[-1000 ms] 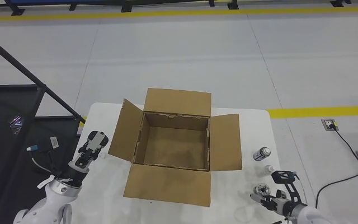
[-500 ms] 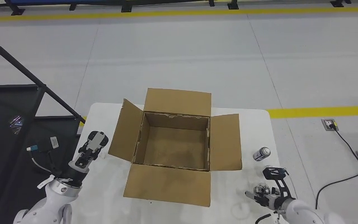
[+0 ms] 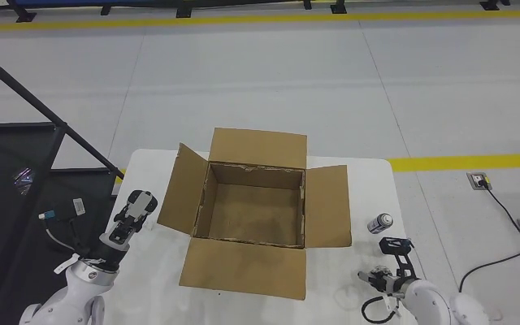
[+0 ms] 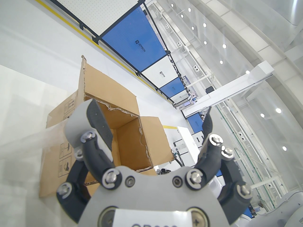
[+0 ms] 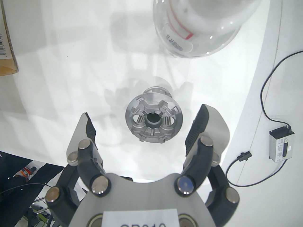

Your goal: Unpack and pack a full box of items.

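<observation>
An open cardboard box [image 3: 256, 213] stands in the middle of the white table [image 3: 366, 175], its flaps spread and its inside bare. A round grey metal part [image 5: 155, 122] lies on the table near the front right corner. My right gripper [image 5: 145, 116] hovers over it, open, with one finger on each side and not touching it. From above, the right gripper [image 3: 388, 272] sits right of the box's front flap. My left gripper [image 3: 138, 203] is open left of the box [image 4: 127, 128], and nothing is between its fingers [image 4: 97, 119].
A clear bottle with a white cap [image 5: 196, 24] stands just beyond the metal part. A small dark can [image 3: 379, 223] stands farther back, right of the box. The table's right edge is close, with a cable and a small grey unit [image 5: 281, 146] on the floor.
My right gripper has shifted left and toward the box, ending over the metal part. The left arm and the box have not moved.
</observation>
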Controlling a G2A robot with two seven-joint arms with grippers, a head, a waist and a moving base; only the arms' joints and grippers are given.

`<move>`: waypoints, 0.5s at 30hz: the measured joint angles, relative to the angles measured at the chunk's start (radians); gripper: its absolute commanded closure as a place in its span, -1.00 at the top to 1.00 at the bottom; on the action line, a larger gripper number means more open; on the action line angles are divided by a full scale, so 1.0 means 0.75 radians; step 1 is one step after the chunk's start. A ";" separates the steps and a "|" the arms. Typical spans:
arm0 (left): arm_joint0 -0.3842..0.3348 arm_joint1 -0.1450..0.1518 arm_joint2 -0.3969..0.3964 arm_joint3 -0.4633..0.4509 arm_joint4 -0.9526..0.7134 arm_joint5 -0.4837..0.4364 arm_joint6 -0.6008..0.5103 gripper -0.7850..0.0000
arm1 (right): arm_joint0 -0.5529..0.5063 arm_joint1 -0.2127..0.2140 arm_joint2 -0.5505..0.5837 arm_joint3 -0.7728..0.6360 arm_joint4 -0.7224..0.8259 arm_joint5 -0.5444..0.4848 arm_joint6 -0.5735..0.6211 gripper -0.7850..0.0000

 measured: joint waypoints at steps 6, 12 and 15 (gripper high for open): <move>0.000 0.000 0.000 0.000 0.000 0.000 0.000 1.00 | 0.006 0.000 0.003 0.010 -0.023 0.017 0.001 -1.00; 0.000 0.000 0.000 0.000 0.000 0.000 0.000 1.00 | -0.011 -0.001 0.023 -0.031 -0.027 0.023 -0.025 -1.00; 0.000 0.000 0.000 0.000 0.000 0.000 0.000 1.00 | -0.059 0.003 0.065 -0.117 0.001 -0.023 -0.045 -1.00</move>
